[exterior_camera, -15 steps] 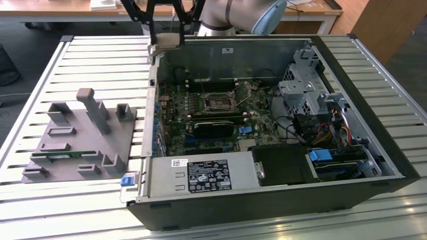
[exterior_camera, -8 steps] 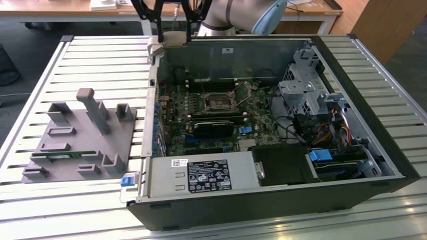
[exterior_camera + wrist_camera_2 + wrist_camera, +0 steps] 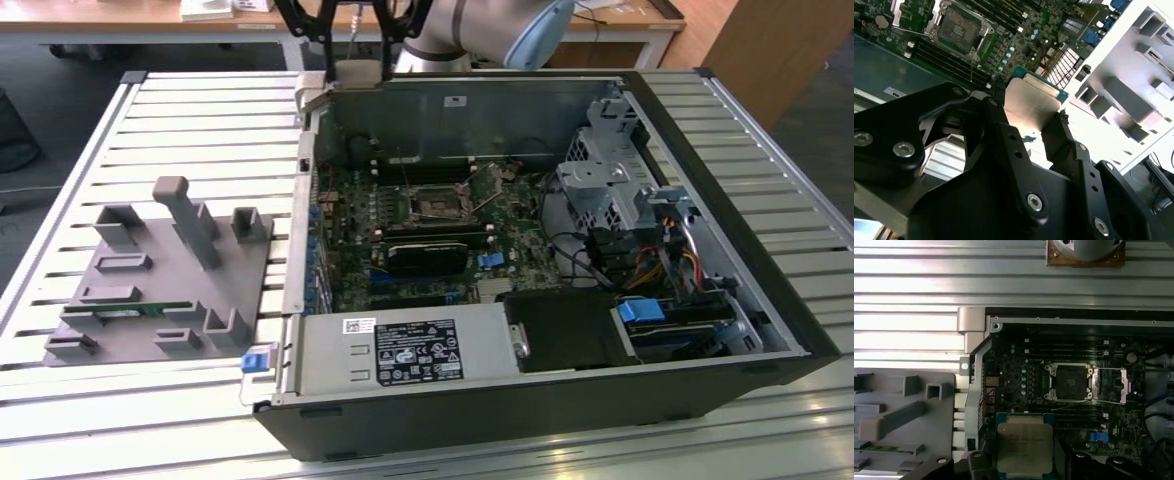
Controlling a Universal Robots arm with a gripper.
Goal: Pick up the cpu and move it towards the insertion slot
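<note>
The robot's black hand [image 3: 1029,122] grips the cpu [image 3: 1024,445] by two opposite edges, its silvery top facing the first wrist view. The chip hangs in the air above the open computer case [image 3: 747,300], near the case's corner closest to the grey plastic fixture [image 3: 147,290] on the slatted bench [image 3: 200,110]. The insertion slot [image 3: 1070,382], a shiny-framed socket with a dark centre, lies on the motherboard, well apart. As I judge it, carrying well means keeping the chip level and squared to the socket's frame.
</note>
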